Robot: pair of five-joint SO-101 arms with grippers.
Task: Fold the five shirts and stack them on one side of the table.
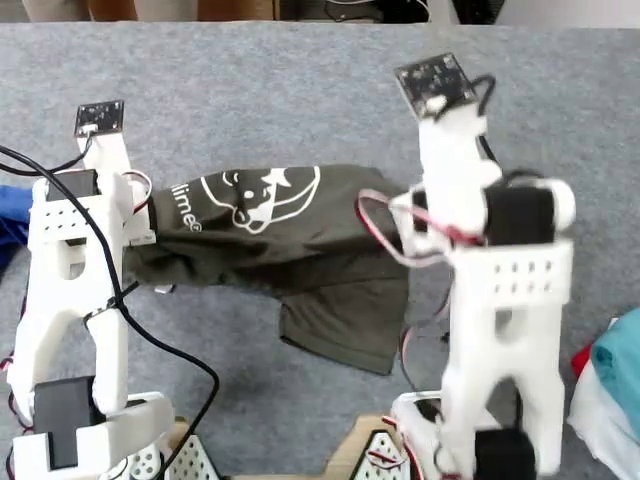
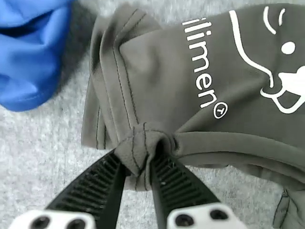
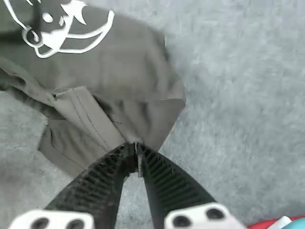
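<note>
I hold the dark grey T-shirt (image 1: 290, 235) at both ends. My left pincer (image 2: 140, 160) is clamped on a bunched seam, and my right pincer (image 3: 135, 153) is pinched tight on a thin edge of fabric. The shirt's long axis runs side to side between my arms, print up, with one flap trailing toward my bases. A blue shirt (image 2: 28, 52) lies just beside my left end, and other garments (image 1: 612, 385) crowd the right edge. The grey table (image 1: 300, 80) beyond the shirt offers the most room, so I judge the fold belongs that way.

Two arms (image 1: 70, 270) (image 1: 500, 280), one dark shirt (image 1: 290, 225)
</note>
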